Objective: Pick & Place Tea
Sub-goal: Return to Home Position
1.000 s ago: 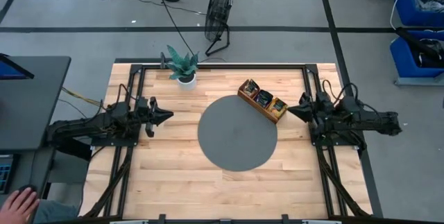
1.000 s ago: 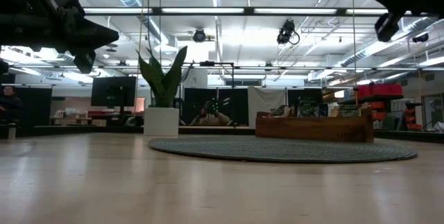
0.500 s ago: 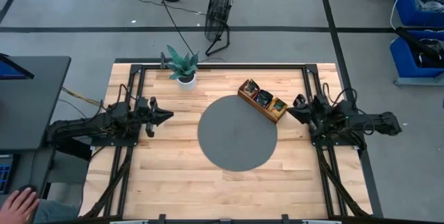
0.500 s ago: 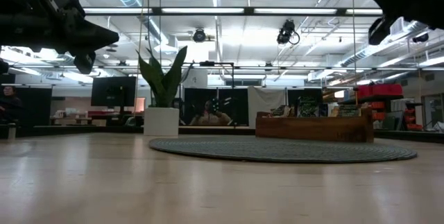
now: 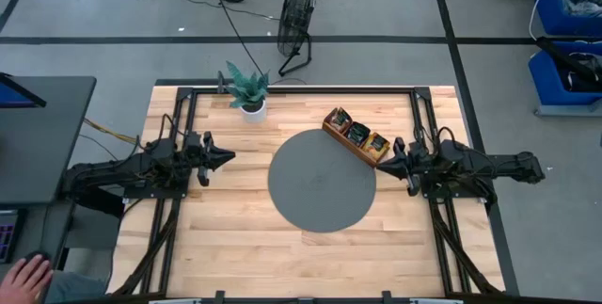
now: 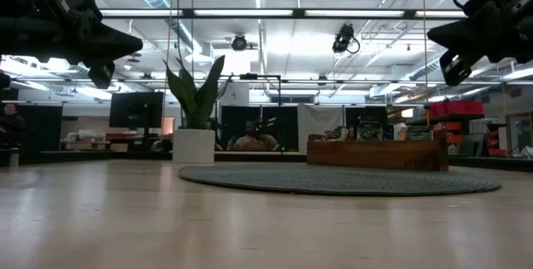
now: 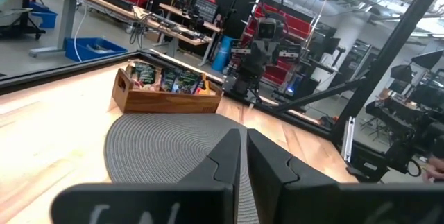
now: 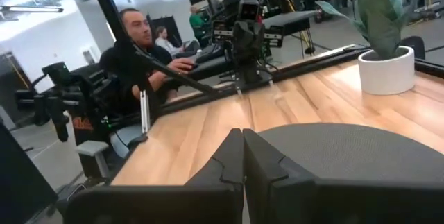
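I can't read any text, number or brand from here. The tea packets (image 7: 161, 78) in the tray (image 7: 166, 103) carry print, but it's too small for me to make out in the left wrist view, and in the high and low views they show as mere specks of colour

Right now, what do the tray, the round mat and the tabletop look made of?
Tray: brown wood, apparently matte, with plain solid board walls.
Round mat: grey woven cord or fabric, judging by its fine concentric ribs.
Tabletop: pale wood in long glued strips, butcher-block style, with a slight sheen in the low view.
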Available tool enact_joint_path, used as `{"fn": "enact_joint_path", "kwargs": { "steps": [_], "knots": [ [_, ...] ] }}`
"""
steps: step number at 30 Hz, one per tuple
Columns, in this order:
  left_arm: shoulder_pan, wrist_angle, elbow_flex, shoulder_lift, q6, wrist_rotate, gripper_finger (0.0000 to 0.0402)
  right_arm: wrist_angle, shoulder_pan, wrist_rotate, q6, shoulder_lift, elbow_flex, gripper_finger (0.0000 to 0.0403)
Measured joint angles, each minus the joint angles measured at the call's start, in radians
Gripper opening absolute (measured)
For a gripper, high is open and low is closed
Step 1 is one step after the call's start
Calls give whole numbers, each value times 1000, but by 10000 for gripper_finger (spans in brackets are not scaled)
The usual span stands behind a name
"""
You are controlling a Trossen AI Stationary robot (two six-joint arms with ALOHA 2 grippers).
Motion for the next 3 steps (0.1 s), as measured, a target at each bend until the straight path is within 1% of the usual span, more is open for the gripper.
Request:
{"fn": "enact_joint_path", "kwargs": {
  "steps": [3],
  "knots": [
    [0,0,0,0,0,0,30,-3,0,2,-9,0,0,0]
  ]
}}
